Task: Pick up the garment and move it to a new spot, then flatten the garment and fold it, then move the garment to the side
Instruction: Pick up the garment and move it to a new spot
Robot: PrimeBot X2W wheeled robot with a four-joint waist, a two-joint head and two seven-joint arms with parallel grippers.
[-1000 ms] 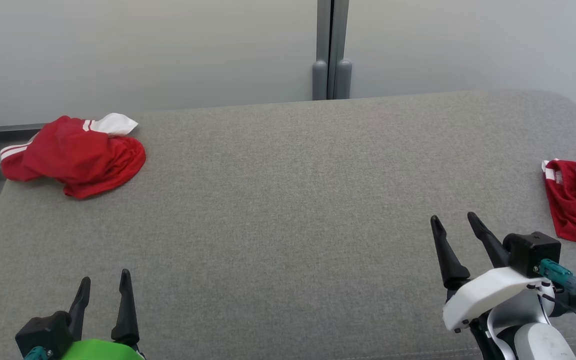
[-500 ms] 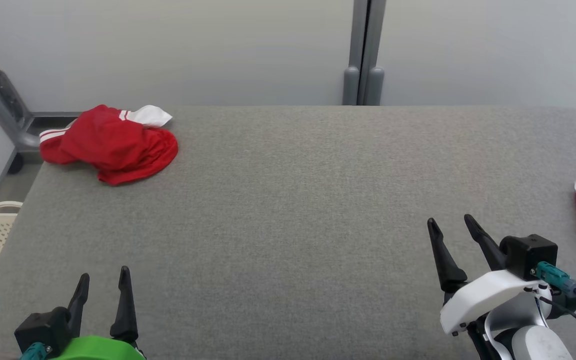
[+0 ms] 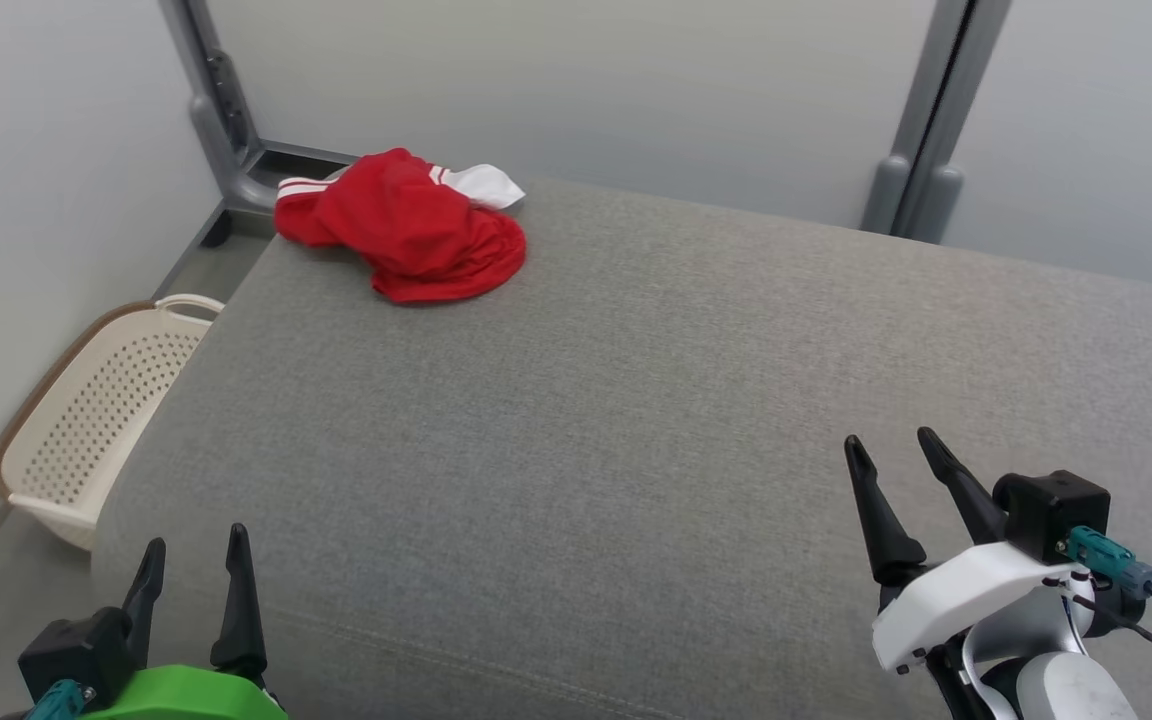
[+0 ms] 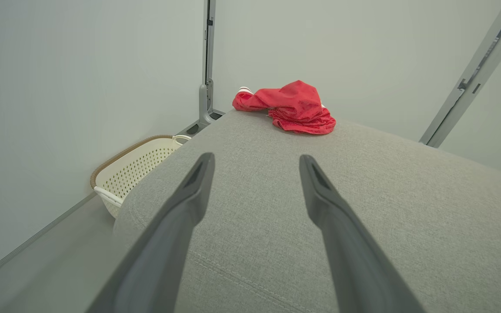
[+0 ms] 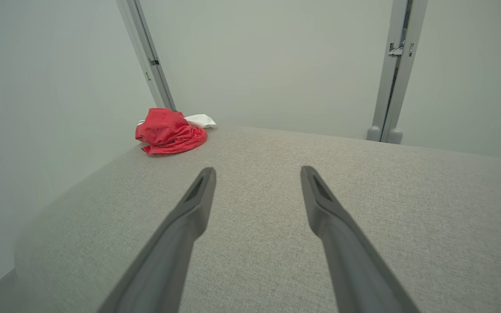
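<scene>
Moved: the whole robot, swung left since the earlier frame; the garment has not shifted on the table.
Garment (image 3: pixel 406 225): red with white trim, crumpled in a heap at the far left corner of the table (image 3: pixel 586 400), well apart from both grippers.
Table: grey fabric top.
Left gripper (image 3: pixel 195 538): at the near left edge, fingers apart, holding nothing.
Right gripper (image 3: pixel 888 438): near right, above the table, fingers apart, holding nothing.
Basket (image 3: pixel 86 410): cream, perforated, on the floor beside the table's left side.
</scene>
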